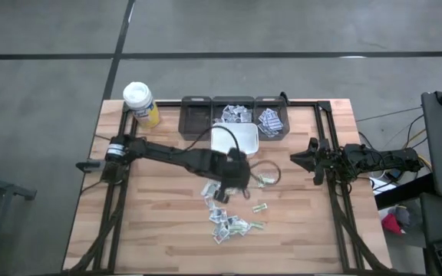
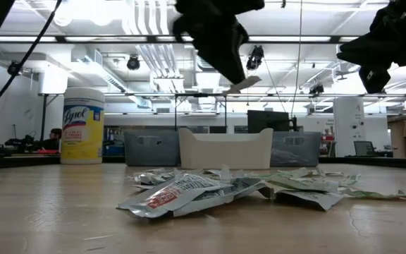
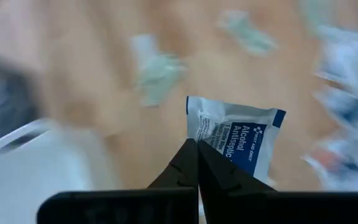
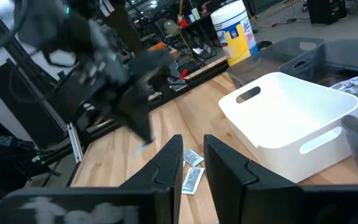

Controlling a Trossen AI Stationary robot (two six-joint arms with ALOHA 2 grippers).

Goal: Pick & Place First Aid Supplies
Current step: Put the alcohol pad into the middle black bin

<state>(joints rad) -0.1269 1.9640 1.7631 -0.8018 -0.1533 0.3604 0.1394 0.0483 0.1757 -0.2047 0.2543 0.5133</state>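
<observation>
Wooden table [image 1: 298, 230] across the whole lower half of the high view, loose first aid packets [image 1: 229, 222] scattered at lower centre: the larger share of the job apparently left. Row of three dark bins [image 1: 196, 116] along the top edge of the table: left one looking bare, middle and right ones holding sorted packets, so part of the work done. White tub [image 1: 245, 139] just below that row, nothing visible inside from above. Yellow wipes bottle [image 1: 140, 103] at upper left of the table, no part of the job. Pile of packets [image 2: 210, 190] lying flat at lower centre of the low view, in front of the white tub.

Left claw [image 1: 232, 172] at mid-frame of the high view, raised clear of the pile, just below the tub; fingers pressed together, pinching one corner of a blue-printed alcohol packet [image 3: 241, 137]. Packet standing up beyond the fingertips, centre of the left wrist view, off the table; same packet seen edge-on at top centre of the low view, above the tub. Likely next: carry over the white tub.

Right claw [image 1: 301, 159] at right of the high view, near the table edge, well apart from the pile; fingers partly spread, holding nothing.
</observation>
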